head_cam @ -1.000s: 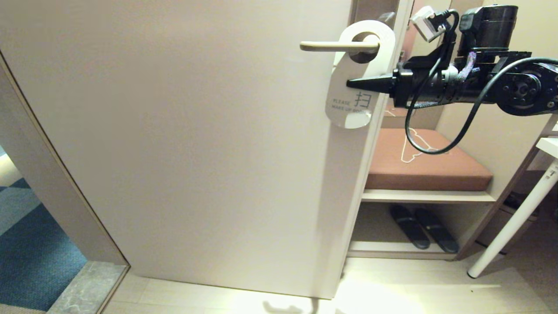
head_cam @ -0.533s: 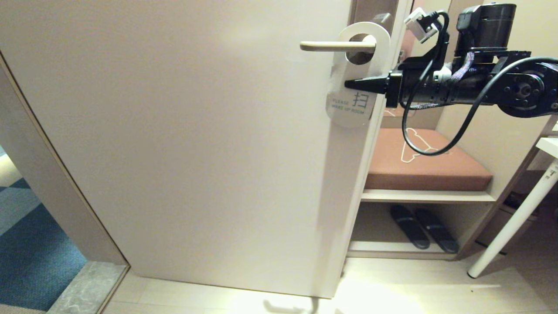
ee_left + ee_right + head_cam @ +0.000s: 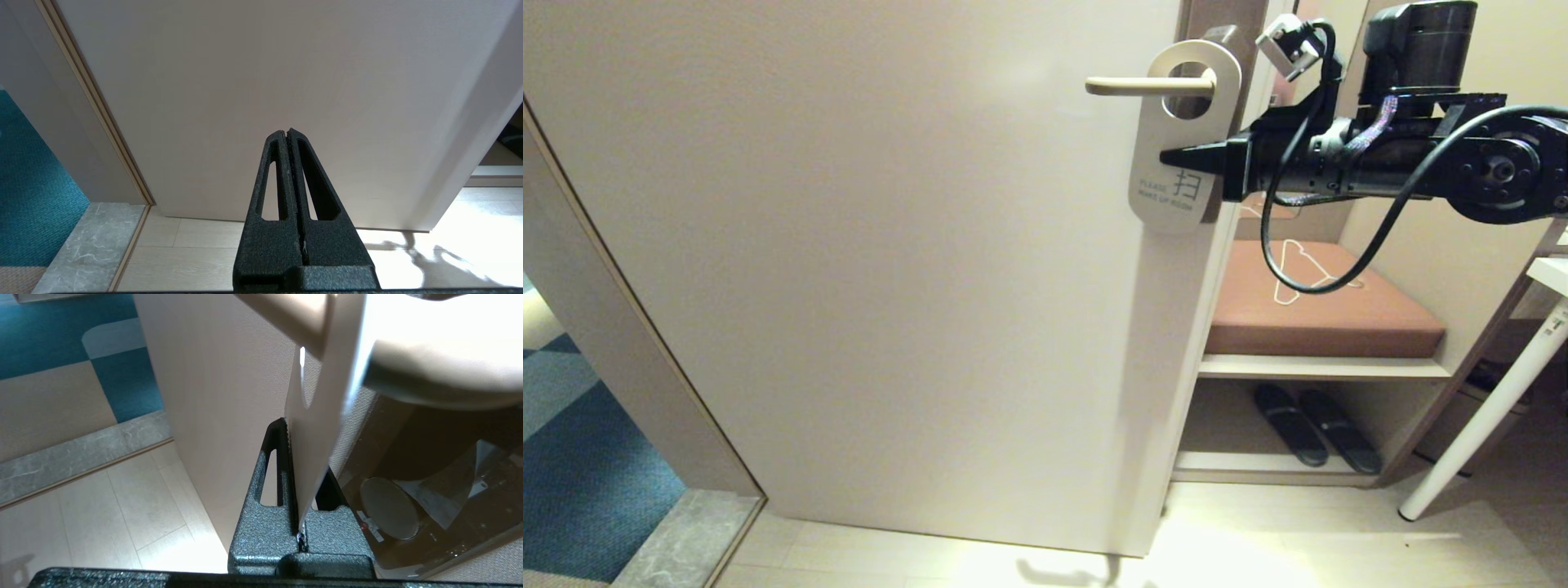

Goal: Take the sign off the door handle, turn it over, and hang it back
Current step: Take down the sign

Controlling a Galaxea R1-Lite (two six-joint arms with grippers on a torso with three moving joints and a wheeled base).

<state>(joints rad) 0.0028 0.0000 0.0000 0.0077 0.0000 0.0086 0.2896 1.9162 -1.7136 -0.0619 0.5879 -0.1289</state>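
The sign (image 3: pixel 1183 135) is in the upper right of the head view. Its oval hole is around the door handle (image 3: pixel 1147 84), and its white face with "MAKE UP ROOM" shows to us. It looks thin, flat and light, like a card. I think it is a bit stiff but could bend or crease if it is pulled hard. It looks smooth, so it may slip.

The right gripper (image 3: pixel 1176 155) comes in from the right side of the frame and pinches the sign at its right edge, about halfway down. In the right wrist view the fingers (image 3: pixel 282 465) are squeezed tight with the thin sign (image 3: pixel 322 416) between them. The flat middle part, away from the hole, seems a good place to hold it.

The left gripper (image 3: pixel 288 134) is not seen in the head view. In its own view it is closed with nothing in it, and it points at the bare door (image 3: pixel 261 73).

I count one sign, one door handle, one door and two black slippers (image 3: pixel 1315 434) on the low shelf at the lower right.
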